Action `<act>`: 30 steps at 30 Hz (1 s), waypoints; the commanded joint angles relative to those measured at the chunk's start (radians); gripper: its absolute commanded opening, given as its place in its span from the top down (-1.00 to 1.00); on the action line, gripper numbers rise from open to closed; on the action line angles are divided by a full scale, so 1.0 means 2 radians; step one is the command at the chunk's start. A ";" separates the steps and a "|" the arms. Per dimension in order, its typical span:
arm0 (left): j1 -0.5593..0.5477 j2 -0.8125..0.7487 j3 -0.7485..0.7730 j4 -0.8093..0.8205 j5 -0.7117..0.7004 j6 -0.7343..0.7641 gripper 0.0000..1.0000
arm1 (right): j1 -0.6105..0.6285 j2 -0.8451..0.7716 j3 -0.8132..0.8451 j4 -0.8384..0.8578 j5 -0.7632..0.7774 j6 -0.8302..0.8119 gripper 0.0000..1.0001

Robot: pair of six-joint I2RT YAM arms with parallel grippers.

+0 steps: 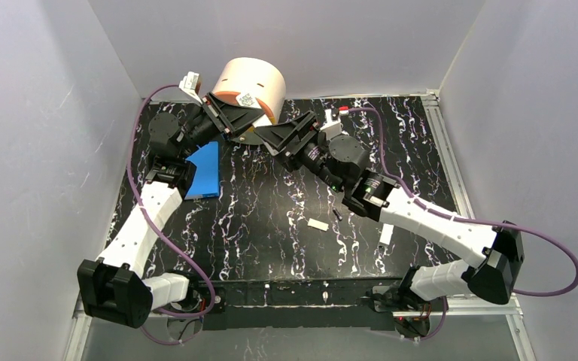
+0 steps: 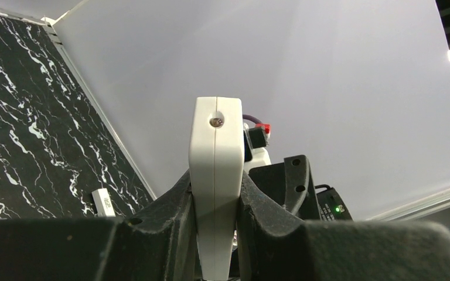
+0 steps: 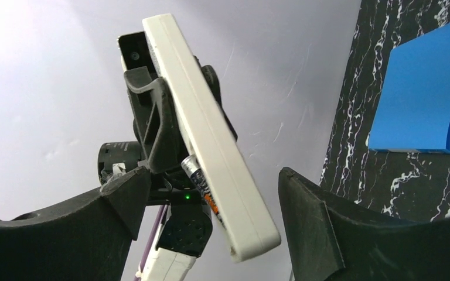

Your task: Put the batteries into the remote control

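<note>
My left gripper (image 2: 215, 187) is shut on the white remote control (image 2: 215, 146), seen edge-on and held in the air at the back of the table. In the right wrist view the remote (image 3: 211, 129) tilts between my right gripper's (image 3: 214, 175) open jaws, touching neither. One dark battery (image 3: 194, 172) with an orange band sits against the remote's back side. In the top view both grippers meet near the back centre, the left (image 1: 244, 124) and the right (image 1: 265, 135). A second battery (image 1: 337, 213) lies on the table beside a small white cover (image 1: 317, 224).
A blue pad (image 1: 205, 171) lies at the left. A peach cylinder (image 1: 252, 86) stands at the back behind the grippers. A plain white bar (image 1: 385, 235) lies by the right forearm. White walls close in the black marbled table (image 1: 271, 241).
</note>
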 commanded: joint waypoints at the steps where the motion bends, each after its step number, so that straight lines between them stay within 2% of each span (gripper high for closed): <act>1: -0.003 -0.024 -0.005 0.035 0.021 0.015 1.00 | -0.004 0.008 0.022 0.023 -0.013 0.030 -0.70; 10: -0.003 -0.031 -0.022 0.079 0.018 0.011 1.00 | -0.006 0.002 0.012 0.020 -0.016 0.045 -0.40; 14: -0.003 -0.027 -0.018 0.083 0.014 0.003 1.00 | -0.006 -0.003 -0.003 0.030 -0.023 0.046 -0.20; 26: -0.003 -0.018 -0.008 0.083 -0.005 -0.041 1.00 | -0.006 -0.021 -0.029 0.043 -0.013 0.035 0.16; 29: -0.003 -0.018 -0.007 0.083 -0.008 -0.053 1.00 | -0.006 -0.023 -0.034 0.046 -0.012 0.028 0.14; 30: -0.003 -0.017 -0.006 0.083 -0.009 -0.057 1.00 | -0.006 -0.023 -0.037 0.048 -0.011 0.026 0.02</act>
